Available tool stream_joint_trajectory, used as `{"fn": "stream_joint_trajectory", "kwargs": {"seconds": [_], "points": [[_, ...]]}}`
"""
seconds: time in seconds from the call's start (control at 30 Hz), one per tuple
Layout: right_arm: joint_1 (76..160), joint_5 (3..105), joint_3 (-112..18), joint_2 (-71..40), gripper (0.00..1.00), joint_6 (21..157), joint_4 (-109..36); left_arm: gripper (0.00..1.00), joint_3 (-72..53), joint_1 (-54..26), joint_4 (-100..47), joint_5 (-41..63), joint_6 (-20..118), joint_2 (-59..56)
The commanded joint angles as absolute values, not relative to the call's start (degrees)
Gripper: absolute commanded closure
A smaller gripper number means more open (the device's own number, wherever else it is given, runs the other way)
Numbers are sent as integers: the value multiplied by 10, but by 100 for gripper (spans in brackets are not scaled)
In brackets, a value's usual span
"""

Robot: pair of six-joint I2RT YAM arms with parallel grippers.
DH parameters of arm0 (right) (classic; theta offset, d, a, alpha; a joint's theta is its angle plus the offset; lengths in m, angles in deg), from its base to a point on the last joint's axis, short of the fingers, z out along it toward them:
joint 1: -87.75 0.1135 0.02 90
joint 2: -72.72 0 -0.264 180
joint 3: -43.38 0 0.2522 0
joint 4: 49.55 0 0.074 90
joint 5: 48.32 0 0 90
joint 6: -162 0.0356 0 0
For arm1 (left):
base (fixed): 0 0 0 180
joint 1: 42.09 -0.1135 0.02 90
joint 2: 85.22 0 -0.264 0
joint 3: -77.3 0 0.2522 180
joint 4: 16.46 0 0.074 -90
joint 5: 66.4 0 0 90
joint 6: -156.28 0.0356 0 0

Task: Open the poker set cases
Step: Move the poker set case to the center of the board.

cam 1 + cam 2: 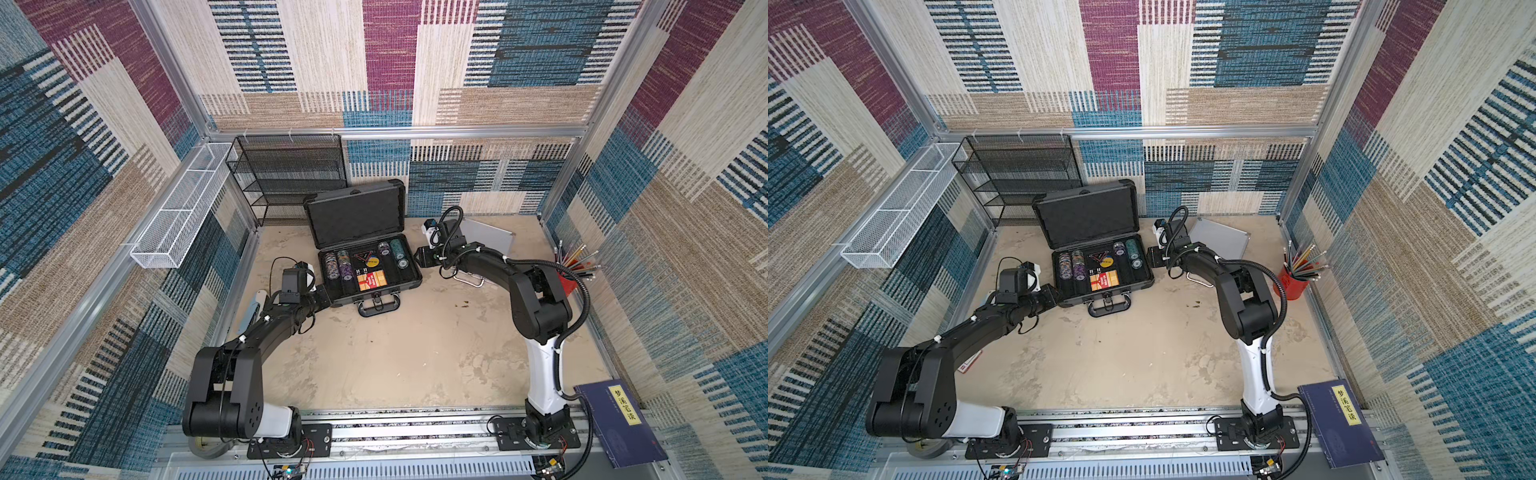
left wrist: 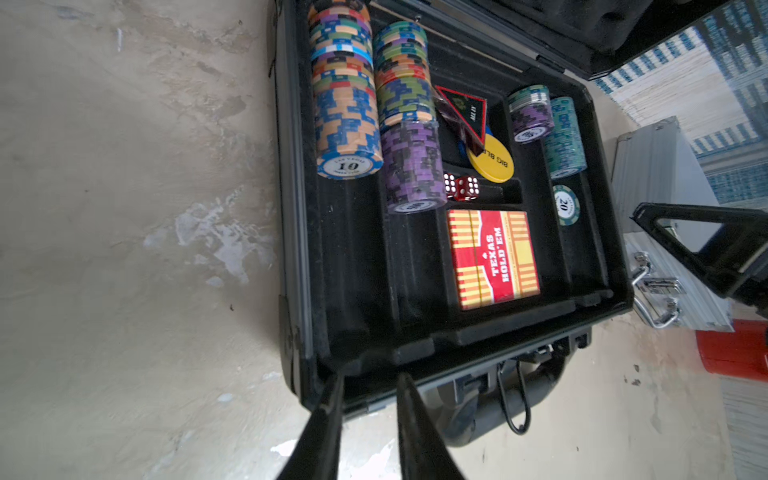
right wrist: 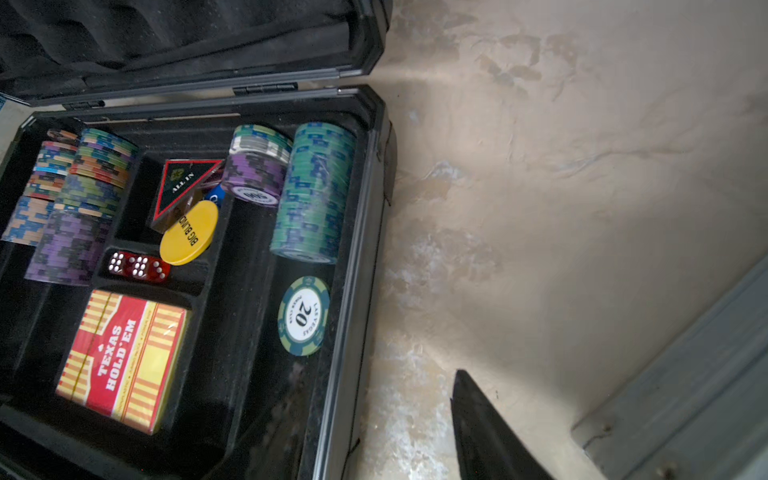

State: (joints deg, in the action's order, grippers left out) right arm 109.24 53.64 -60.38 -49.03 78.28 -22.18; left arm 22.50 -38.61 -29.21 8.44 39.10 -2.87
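Nearest the lens in both top views is the mounting rail (image 1: 374, 432) that carries the two arm bases. Beyond it, on the beige table (image 1: 395, 353), the dark grey case (image 1: 357, 216) stands open mid-table, its lid upright in front of the black mesh rack (image 1: 286, 178). The left gripper (image 1: 327, 294) is at the case's front corner on the robot's left. The right gripper (image 1: 420, 257) hangs just beside the case's opposite wall. Partly hidden behind the right arm lies the silver case (image 1: 492, 237), flat and shut, its handle (image 1: 471, 281) toward the robot.

In the left wrist view the two fingers (image 2: 326, 424) stand a little apart over the dark grey case's front wall near the corner, pinching nothing. A latch (image 2: 660, 286) sits beside the silver case's handle.

In the right wrist view both fingers show, the left one over the dark grey case and the right one over bare table. That pincer is spread, not pressed together.

The silver case is probably stiff, smooth and heavy with chips, so more likely to slide than tip. I would work the latch first, then lift the lid's front edge while the other arm steadies the base.
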Motion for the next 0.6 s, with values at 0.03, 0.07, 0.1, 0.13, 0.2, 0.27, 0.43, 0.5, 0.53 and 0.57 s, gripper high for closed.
{"fn": "stream_joint_trajectory", "kwargs": {"seconds": [0.03, 0.07, 0.1, 0.13, 0.2, 0.27, 0.43, 0.5, 0.53, 0.57], "points": [[1099, 532, -598, -496, 45, 793, -243, 74, 211, -386, -309, 100, 407, -13], [1100, 531, -598, -497, 45, 794, -243, 75, 207, -387, -315, 105, 408, -9], [1101, 528, -598, -498, 46, 795, -242, 75, 201, -387, -323, 109, 411, -4], [1103, 528, -598, -500, 47, 796, -243, 75, 198, -387, -328, 113, 414, -1], [1107, 525, -595, -502, 48, 798, -246, 76, 190, -386, -341, 124, 420, 5], [1109, 524, -593, -505, 51, 802, -248, 76, 187, -387, -347, 134, 422, 10], [1120, 516, -584, -509, 54, 812, -256, 78, 179, -387, -361, 152, 427, 23], [1123, 513, -583, -511, 55, 817, -257, 78, 178, -387, -364, 160, 428, 22], [1123, 512, -582, -511, 56, 819, -257, 76, 177, -386, -367, 165, 432, 20], [1122, 511, -580, -510, 57, 821, -259, 74, 174, -387, -373, 173, 435, 18]]}}
